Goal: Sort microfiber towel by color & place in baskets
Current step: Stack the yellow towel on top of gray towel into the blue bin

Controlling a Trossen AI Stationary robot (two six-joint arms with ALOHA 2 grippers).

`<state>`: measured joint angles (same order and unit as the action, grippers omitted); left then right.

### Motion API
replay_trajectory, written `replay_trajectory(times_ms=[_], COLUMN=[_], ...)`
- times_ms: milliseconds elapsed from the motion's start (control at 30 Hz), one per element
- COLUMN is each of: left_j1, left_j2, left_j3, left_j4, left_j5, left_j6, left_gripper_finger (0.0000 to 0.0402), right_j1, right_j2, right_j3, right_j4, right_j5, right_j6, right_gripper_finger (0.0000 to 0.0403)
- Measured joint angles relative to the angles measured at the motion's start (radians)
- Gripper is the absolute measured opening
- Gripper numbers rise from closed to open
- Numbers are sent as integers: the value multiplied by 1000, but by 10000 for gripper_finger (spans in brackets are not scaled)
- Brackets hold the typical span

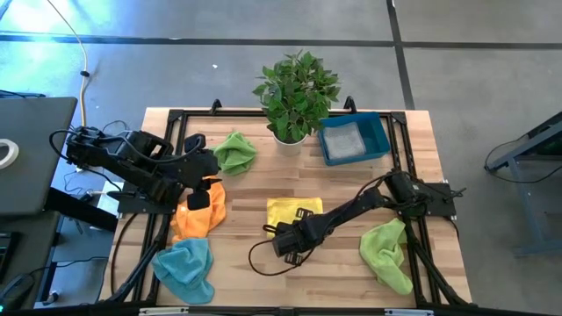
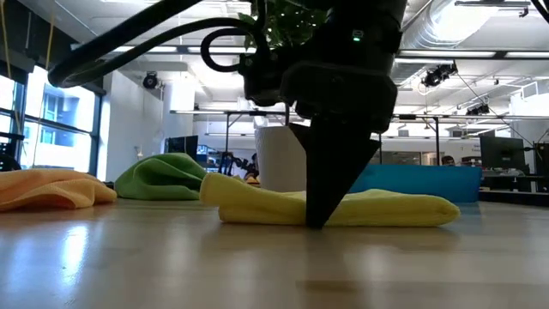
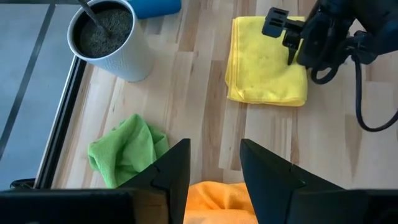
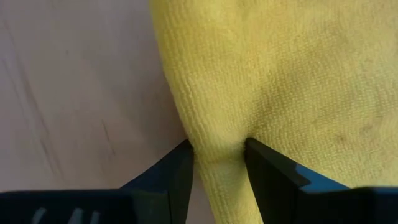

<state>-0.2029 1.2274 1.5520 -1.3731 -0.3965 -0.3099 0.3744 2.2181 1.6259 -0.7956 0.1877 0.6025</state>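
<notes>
Straddling the yellow towel (image 4: 280, 74) edge: right gripper (image 4: 217, 155) fingers are part open around a fold, shown only by the right wrist view. The high view is showing that towel (image 1: 288, 211) at frame centre on the bench (image 1: 342, 263) and the right gripper (image 1: 299, 230) at its lower edge. Left gripper (image 3: 214, 168) is hanging with fingers released above the orange towel (image 3: 217, 199). Counting in the high view: two green towels (image 1: 235, 151) (image 1: 386, 250), one orange (image 1: 198, 219), one blue (image 1: 186, 268), one yellow. One teal basket (image 1: 379, 133) is sitting upper right, beside the plant pot (image 1: 290, 136).
</notes>
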Motion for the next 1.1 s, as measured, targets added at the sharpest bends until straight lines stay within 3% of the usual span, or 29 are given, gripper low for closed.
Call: replay_trajectory(times_ms=[367, 667, 867, 1100], left_j1=[0, 0, 0, 0], left_j2=[0, 0, 0, 0], left_j3=[0, 0, 0, 0], left_j4=[0, 0, 0, -1], left_j5=[0, 0, -3, -4], left_j6=[-4, 0, 34, 71], left_gripper_finger=[131, 131, 131, 131], right_j1=[-42, -42, -43, -48], right_j2=[24, 36, 43, 57], right_j3=[0, 2, 54, 205], right_j4=[-7, -2, -58, -273], right_j5=[-3, 17, -3, -33], right_j6=[55, 56, 46, -38], right_gripper_finger=[125, 8, 5, 1])
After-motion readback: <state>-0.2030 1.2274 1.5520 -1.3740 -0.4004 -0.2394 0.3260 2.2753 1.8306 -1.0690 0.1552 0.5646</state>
